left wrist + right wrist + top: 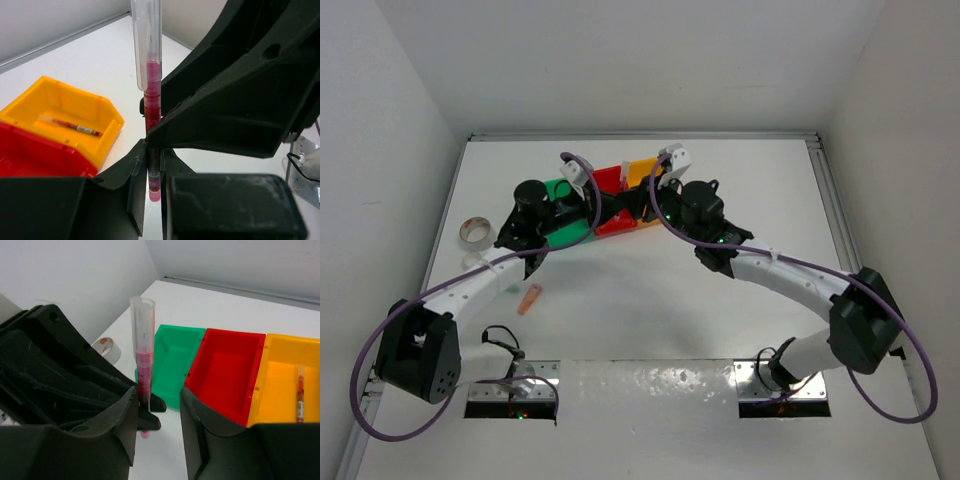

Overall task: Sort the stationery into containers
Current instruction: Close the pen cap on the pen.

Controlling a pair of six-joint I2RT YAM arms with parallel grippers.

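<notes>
the left gripper (153,167) is pinched tight on the lower end of a red pen (152,95), holding it bolt upright with the clear cap on top. the right gripper (157,402) has its jaws parted either side of the same pen and grips nothing that i can make out. the pen is in the air over the red bin. the yellow bin (292,340), where another red pen (300,395) lies lengthwise, is at the far end of the row, past the red bin (235,335). i'd say this pen belongs there too. the right arm is on that side. the pen would have to clear the rims, and the air above the bins looks open.
</notes>
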